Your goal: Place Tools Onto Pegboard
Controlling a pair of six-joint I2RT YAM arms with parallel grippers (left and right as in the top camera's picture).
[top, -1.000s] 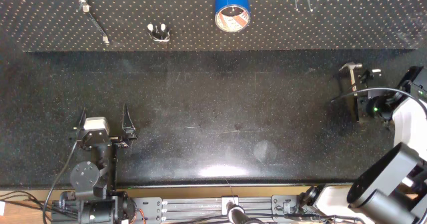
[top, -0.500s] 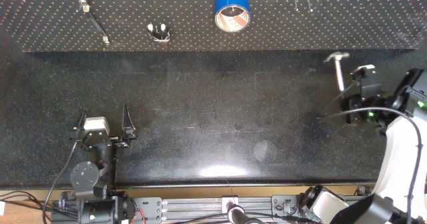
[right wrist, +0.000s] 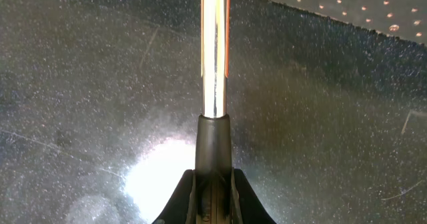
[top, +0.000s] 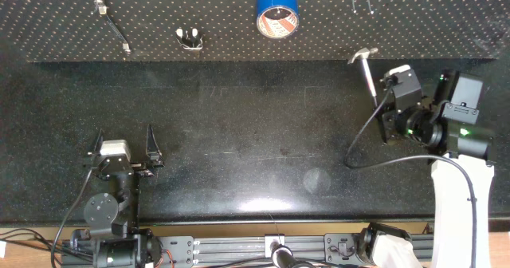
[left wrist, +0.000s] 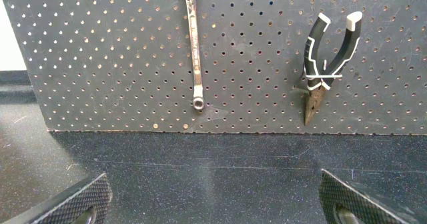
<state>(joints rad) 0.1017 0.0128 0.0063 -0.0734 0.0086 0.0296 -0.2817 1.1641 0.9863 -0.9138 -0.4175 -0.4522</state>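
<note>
Holding the hammer [top: 368, 70] near the pegboard [top: 199, 13]
My right pincer [right wrist: 213, 184] clamps the hammer's handle above the counter [top: 239, 116]; my left pincer [top: 125, 136] gapes wide, holding nothing.

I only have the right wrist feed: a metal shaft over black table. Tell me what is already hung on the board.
Observer: In the top view, a wrench, pliers and a blue tape roll hang on the pegboard.
Operator: Find me a free hook.
Observer: A bare wire hook sits to the right of the tape roll, farther up the board than the head of the hammer you hold.
Operator: Report the left arm.
Observer: The left gripper is open above the table, facing the wrench and pliers and well short of them.
</note>
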